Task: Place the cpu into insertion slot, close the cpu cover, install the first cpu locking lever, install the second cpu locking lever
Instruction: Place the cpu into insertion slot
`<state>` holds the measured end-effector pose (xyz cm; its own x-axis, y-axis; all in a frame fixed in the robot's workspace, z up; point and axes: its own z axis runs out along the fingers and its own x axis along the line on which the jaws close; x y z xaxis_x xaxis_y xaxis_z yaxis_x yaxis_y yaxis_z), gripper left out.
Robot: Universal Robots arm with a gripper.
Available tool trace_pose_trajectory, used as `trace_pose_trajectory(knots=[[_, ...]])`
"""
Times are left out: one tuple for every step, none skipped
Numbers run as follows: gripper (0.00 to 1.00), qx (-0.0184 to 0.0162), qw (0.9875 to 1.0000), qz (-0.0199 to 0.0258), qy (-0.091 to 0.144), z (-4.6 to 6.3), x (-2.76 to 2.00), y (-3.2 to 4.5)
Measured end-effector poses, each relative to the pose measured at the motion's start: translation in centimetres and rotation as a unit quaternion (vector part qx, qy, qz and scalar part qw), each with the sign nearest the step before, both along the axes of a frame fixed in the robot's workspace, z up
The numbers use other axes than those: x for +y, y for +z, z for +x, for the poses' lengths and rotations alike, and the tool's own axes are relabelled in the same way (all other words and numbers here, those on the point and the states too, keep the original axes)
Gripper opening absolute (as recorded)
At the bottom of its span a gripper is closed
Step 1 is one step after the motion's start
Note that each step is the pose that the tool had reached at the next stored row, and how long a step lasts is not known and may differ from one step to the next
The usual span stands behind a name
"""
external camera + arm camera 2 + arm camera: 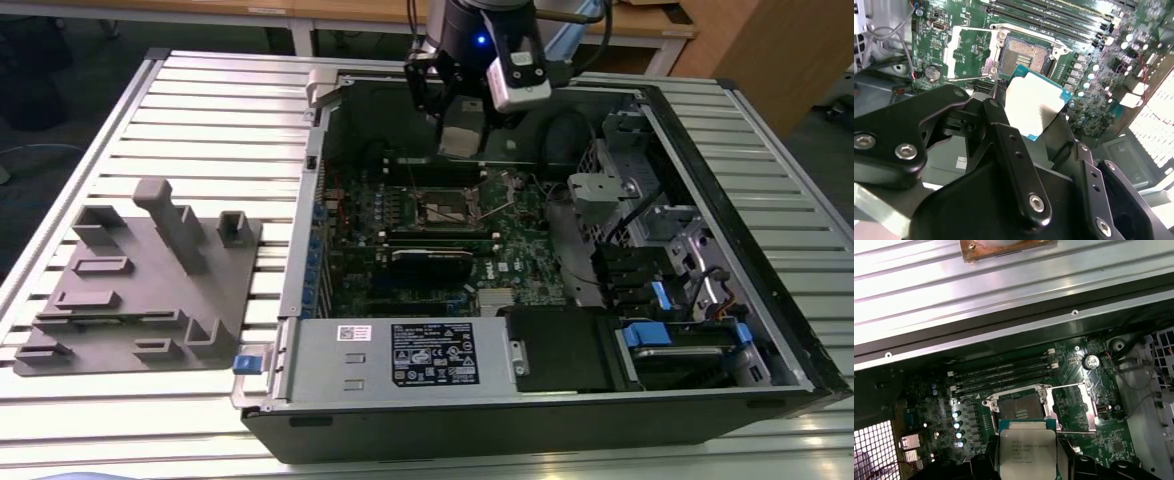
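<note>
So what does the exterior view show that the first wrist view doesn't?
The exterior view takes in the whole open computer case on the slatted table, the grey fixture block and the gripper above the green motherboard. The first wrist view shows close up the cpu held near the insertion slot, with the cpu cover flipped open. Both show the slot and the motherboard.

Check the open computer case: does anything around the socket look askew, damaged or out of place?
Nothing stands out. The gripper holds the cpu level, not yet seated in the bare insertion slot, and the cpu cover lies open beside the slot.
</note>
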<state>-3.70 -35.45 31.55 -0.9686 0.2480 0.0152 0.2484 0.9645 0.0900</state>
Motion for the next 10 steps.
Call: trace_pose_trajectory(knots=[[0.54, 0.0000, 1.0000, 0.0000, -0.007, 0.00, 0.00, -0.01], [0.54, 0.0000, 0.9999, 0.0000, -0.015, 0.00, 0.00, -0.02], [0.54, 0.0000, 0.9997, 0.0000, -0.023, 0.00, 0.00, -0.03], [0.54, 0.0000, 0.9995, 0.0000, -0.031, 0.00, 0.00, -0.04], [0.54, 0.0000, 0.9992, 0.0000, -0.040, 0.00, 0.00, -0.05], [0.54, 0.0000, 0.9988, 0.0000, -0.049, 0.00, 0.00, -0.07], [0.54, 0.0000, 0.9983, 0.0000, -0.058, 0.00, 0.00, -0.08], [0.54, 0.0000, 0.9978, 0.0000, -0.067, 0.00, 0.00, -0.09], [0.54, 0.0000, 0.9971, 0.0000, -0.076, 0.00, 0.00, -0.10], [0.54, 0.0000, 0.9965, 0.0000, -0.083, 0.00, 0.00, -0.10]])
